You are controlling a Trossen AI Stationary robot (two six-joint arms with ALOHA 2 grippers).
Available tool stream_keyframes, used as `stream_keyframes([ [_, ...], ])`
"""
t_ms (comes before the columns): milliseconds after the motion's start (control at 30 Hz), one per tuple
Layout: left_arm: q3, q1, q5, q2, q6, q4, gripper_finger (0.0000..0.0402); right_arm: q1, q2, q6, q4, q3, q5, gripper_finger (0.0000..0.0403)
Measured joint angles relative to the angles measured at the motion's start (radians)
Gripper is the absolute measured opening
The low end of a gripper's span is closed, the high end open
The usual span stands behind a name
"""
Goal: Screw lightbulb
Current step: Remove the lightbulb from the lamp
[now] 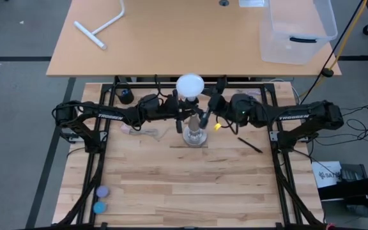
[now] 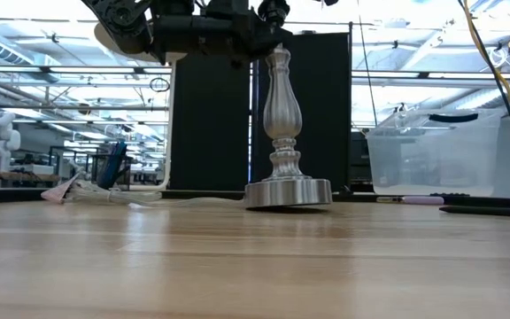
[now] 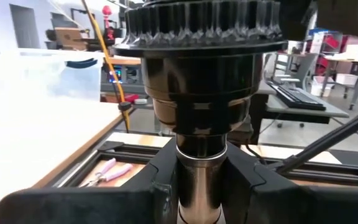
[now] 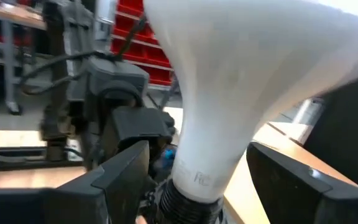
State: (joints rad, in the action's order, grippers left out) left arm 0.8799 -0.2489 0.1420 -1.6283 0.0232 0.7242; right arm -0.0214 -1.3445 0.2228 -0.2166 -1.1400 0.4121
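Note:
A silvery lamp post (image 2: 283,115) stands upright on its round base (image 1: 195,138) at the middle of the table. It carries a black ribbed socket (image 3: 197,74) at its top. The white lightbulb (image 1: 190,84) stands on the socket, globe up, its neck (image 4: 210,124) running down into the socket's threaded mouth (image 4: 185,208). My left gripper (image 1: 183,116) reaches in from the left and is shut on the post under the socket. My right gripper (image 1: 204,114) reaches in from the right, with the bulb's neck between its fingers. My left gripper pinches the post's thin metal stem (image 3: 197,180) just below the black socket between its two fingers. The fingers come in level from the table's left. The post stays upright on its base. My right gripper has the bulb's tapering neck (image 4: 232,155) between its two fingers, just above the socket. It comes in level from the table's right. One finger (image 4: 278,180) lies against the flare; contact at the other finger is not plain. The bulb stands upright in the socket.
A pink-handled tool (image 3: 107,169) lies on the table right of the lamp, as does a black pen (image 1: 250,145). A purple cap and a blue one (image 1: 99,199) sit near the front left corner. On the far table are a clear bin (image 1: 296,29) and a white T-shaped pipe (image 1: 101,29).

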Motion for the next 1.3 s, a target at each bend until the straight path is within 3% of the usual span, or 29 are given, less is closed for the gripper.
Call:
stream_keyframes([
  [133,0.0,0.0,-0.009,0.0,0.002,0.001,0.0073,0.011,-0.035,0.003,-0.055,0.0,0.08,0.0263],
  [400,0.0,0.005,-0.022,0.0,0.002,0.0,0.0073,0.01,-0.074,0.03,-0.198,0.0,0.091,0.0258],
  [667,-0.001,0.006,0.0,0.0,-0.008,0.0,0.0073,0.008,-0.071,0.03,-0.205,0.001,0.063,0.0175],
  [733,-0.002,0.006,0.016,0.0,-0.011,-0.001,0.0073,0.001,-0.07,0.005,-0.2,0.002,0.031,0.0156],
  [900,-0.004,0.003,0.076,0.0,-0.015,-0.003,0.0073,-0.023,-0.068,-0.016,-0.187,0.002,-0.068,0.0156],
  [1300,-0.003,-0.006,0.313,0.002,-0.044,-0.004,0.0073,-0.098,-0.068,-0.087,-0.178,0.002,-0.437,0.0154],
])
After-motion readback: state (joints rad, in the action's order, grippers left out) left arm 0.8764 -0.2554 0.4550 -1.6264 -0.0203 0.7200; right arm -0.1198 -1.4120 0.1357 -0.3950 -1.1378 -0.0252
